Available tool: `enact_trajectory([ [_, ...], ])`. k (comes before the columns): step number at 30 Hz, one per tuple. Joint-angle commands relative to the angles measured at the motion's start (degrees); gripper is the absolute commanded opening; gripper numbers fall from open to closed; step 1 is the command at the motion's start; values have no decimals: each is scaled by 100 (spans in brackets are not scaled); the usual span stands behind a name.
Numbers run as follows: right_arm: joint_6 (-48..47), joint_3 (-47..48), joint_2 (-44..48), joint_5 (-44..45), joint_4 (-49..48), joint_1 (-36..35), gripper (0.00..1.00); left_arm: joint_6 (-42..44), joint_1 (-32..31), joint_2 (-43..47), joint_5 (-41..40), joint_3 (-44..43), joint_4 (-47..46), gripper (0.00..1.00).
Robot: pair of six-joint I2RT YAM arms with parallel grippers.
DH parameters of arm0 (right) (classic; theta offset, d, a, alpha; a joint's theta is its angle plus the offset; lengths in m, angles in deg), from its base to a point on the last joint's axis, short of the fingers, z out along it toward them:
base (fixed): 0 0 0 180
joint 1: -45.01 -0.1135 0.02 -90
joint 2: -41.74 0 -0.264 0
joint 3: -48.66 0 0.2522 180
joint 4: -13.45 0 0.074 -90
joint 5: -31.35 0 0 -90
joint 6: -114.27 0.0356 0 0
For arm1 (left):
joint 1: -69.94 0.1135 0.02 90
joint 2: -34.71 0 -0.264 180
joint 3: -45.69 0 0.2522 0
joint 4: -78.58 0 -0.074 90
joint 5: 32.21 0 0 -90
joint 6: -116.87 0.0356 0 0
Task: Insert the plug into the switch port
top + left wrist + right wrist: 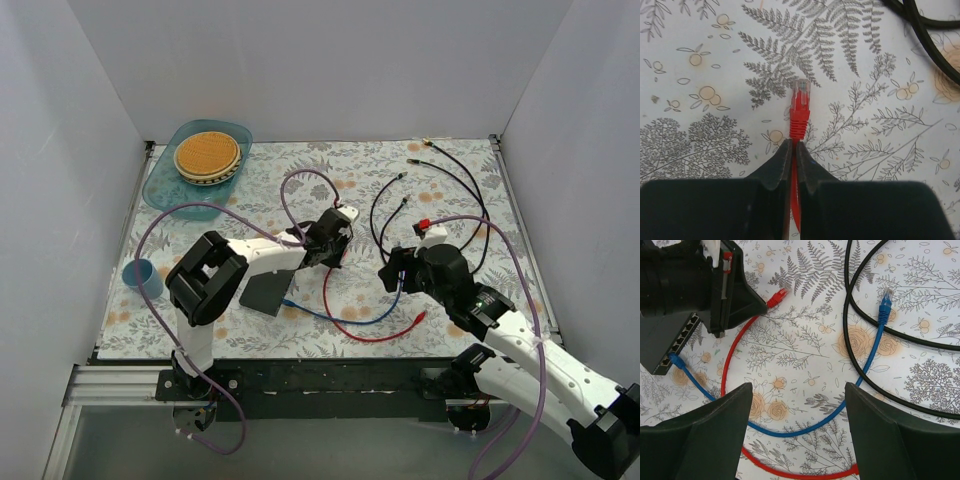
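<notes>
The left gripper (794, 150) is clamped shut on the red cable (794, 220) just behind the boot. This leaves the clear plug (801, 95) projecting ahead of the fingers, free to enter a socket. The plug sits low over the tabletop (700, 60), near the switch (660, 340) but not yet in any port. The switch lies flat beside that gripper, its socket row facing the right arm. The right gripper (797, 410) stands wide open above the cable loops and holds nothing – judged to be available for steadying the switch. Count: one switch and two network cables – one red, one blue. The blue cable (884, 312) has one end seated in an end port and the other end free. The black cables (847, 315) overlap, so their number cannot be determined.
</notes>
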Motion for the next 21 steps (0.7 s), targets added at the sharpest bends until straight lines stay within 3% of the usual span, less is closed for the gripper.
enact_trajectory([
  [1, 9, -50, 173, -87, 9, 25, 80, -59, 94, -78, -682, -907, 410, 0],
  [9, -25, -121, 192, -579, -728, 42, 80, -621, 560, 176, -736, -2062, 753, 0],
  [16, -184, 221, -423, -1081, -2055, 60, 80, -1333, 868, 1379, -981, -1316, 43, 0],
  [21, -210, 879, -1556, -1950, -3022, 77, 80, -1579, 868, 2354, -850, -754, -196, 0],
])
